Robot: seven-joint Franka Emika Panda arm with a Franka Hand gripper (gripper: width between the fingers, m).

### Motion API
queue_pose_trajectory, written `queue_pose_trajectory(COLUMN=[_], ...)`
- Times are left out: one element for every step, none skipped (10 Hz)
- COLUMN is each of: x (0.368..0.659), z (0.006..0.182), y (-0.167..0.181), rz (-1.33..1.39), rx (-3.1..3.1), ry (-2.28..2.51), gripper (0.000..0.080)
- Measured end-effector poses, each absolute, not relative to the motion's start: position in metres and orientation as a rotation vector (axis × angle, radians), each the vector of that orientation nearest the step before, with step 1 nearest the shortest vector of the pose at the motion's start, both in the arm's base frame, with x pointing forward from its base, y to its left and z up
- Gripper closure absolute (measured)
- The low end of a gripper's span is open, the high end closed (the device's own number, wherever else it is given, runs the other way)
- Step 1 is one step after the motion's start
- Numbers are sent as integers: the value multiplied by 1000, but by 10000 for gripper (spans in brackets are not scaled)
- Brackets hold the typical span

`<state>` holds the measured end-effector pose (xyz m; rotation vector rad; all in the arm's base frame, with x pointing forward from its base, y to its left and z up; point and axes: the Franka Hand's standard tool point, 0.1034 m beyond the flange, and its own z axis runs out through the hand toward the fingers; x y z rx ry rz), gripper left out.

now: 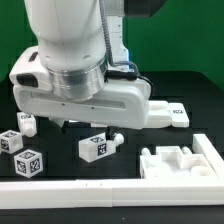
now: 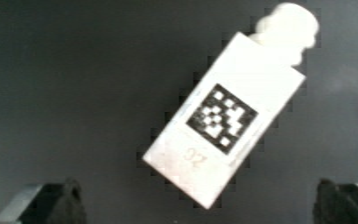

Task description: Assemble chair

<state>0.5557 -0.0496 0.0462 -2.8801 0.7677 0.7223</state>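
In the wrist view a long white chair piece (image 2: 226,115) with a black-and-white tag and a rounded peg at one end lies slanted on the dark table. My gripper (image 2: 202,203) is open above it, with dark fingertips (image 2: 51,205) wide apart on either side of the piece's lower corner and not touching it. In the exterior view the arm's big white hand (image 1: 100,95) hovers over a tagged pegged block (image 1: 97,147). The fingers are partly hidden there.
Two small tagged cubes (image 1: 28,160) lie at the exterior view's left. A large notched white piece (image 1: 180,160) lies at the right. A thin flat tagged slab (image 1: 175,113) shows behind the hand. A long white border rail (image 1: 110,190) runs along the front.
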Motion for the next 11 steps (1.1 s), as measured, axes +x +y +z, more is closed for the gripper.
queue_pose_trajectory(x=[562, 560, 555, 556, 555, 545, 538, 540, 540, 534, 532], z=[44, 41, 39, 39, 38, 38, 34, 30, 25, 18, 12], y=[-50, -52, -56, -54, -53, -52, -52, -56, -56, -53, -52], rz=[736, 748, 778, 777, 783, 881, 995, 1064, 1109, 1188, 1232], rx=[-2766, -2646, -2608, -2612, -2610, -2563, -2465, -2403, -2358, -2299, -2260], ry=[967, 1128, 1154, 1149, 1145, 1118, 1098, 1086, 1082, 1080, 1079], gripper=[151, 151, 151, 151, 151, 151, 151, 151, 151, 151, 151])
